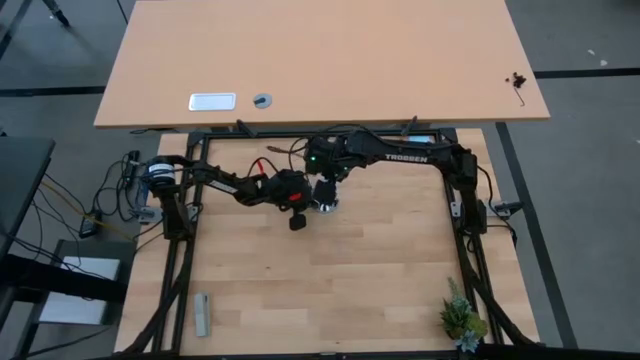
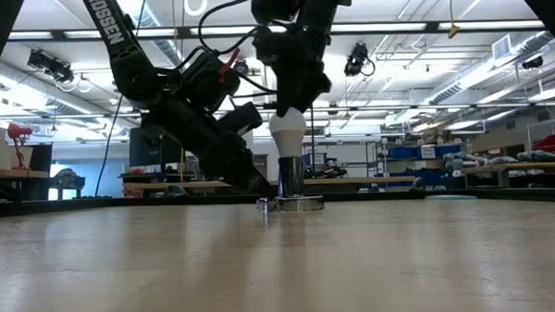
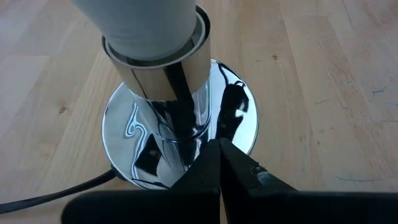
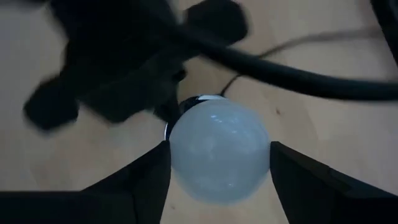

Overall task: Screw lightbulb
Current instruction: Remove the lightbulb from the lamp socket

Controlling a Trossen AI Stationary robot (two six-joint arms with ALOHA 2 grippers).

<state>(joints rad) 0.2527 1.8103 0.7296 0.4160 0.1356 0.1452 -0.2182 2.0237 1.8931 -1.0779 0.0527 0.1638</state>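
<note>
The white frosted lightbulb (image 2: 289, 128) stands upright with its neck (image 3: 149, 28) in the chrome socket (image 3: 165, 81), whose round silver base (image 2: 296, 204) rests on the wooden table. My right gripper (image 4: 217, 171) comes down on the bulb (image 4: 217, 152) from above, one finger on each side of it. My left gripper (image 3: 219, 163) is shut, its tips at the foot of the socket's stem, low on the base's left side in the low view (image 2: 260, 189). My left gripper presses its shut fingertips (image 3: 214, 158) against the silver base plate (image 3: 239, 127), right at the foot of the stem, slanting down from the table's left. The base lies flat on the table. My right gripper has the bulb's round upper part (image 4: 180, 149) between its two fingers (image 4: 146, 177), pointing steeply down. The bulb stands upright in the socket.
A black cord (image 3: 56, 196) runs off from the base across the table. A grey block (image 1: 202, 315) lies near the front left, and a small plant (image 1: 462, 320) stands at the front right. A second tabletop (image 1: 320, 60) lies beyond the far edge.
</note>
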